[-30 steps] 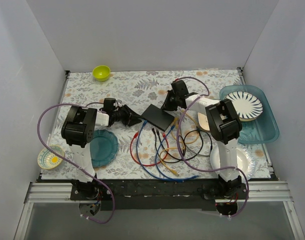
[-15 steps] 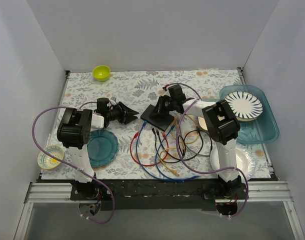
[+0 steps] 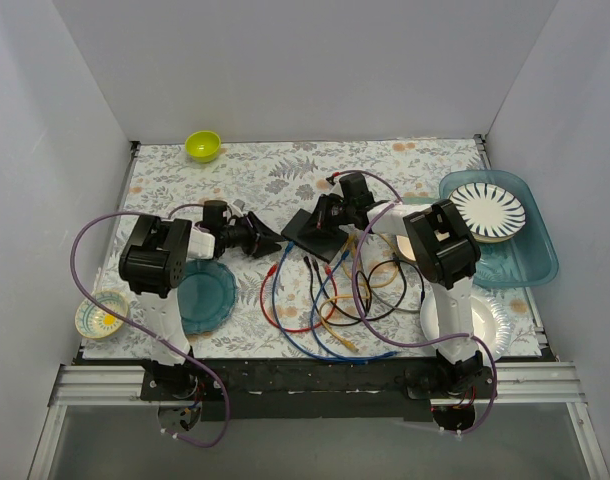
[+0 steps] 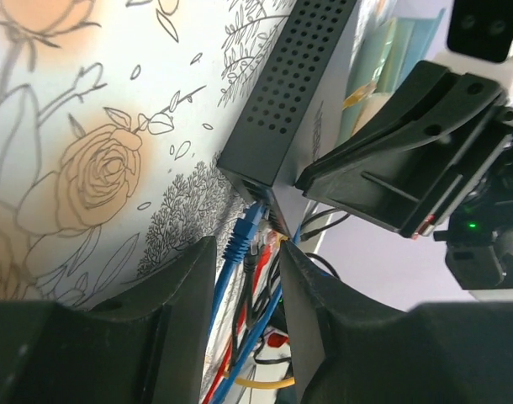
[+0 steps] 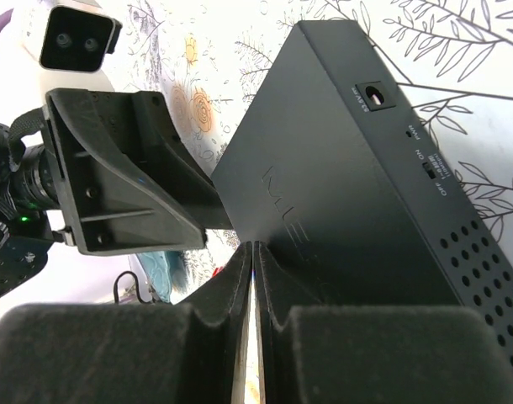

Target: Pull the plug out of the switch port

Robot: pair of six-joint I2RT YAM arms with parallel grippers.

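The switch is a flat black box lying mid-table; its perforated side and port edge show in the left wrist view. A blue plug sits in a port at the box's near corner, next to red, black and yellow cable ends. My left gripper is open, and the blue plug and cables lie between its fingertips without contact. My right gripper is shut, its tips resting on the switch's top face with nothing between them.
A tangle of blue, red, yellow and black cables spreads in front of the switch. A teal plate and small bowl lie left, a green bowl at the back. A blue tray and white plate are on the right.
My left gripper has opened wider and come up to the switch's port corner. My right gripper has moved from the switch's far edge onto its top and closed a little more.
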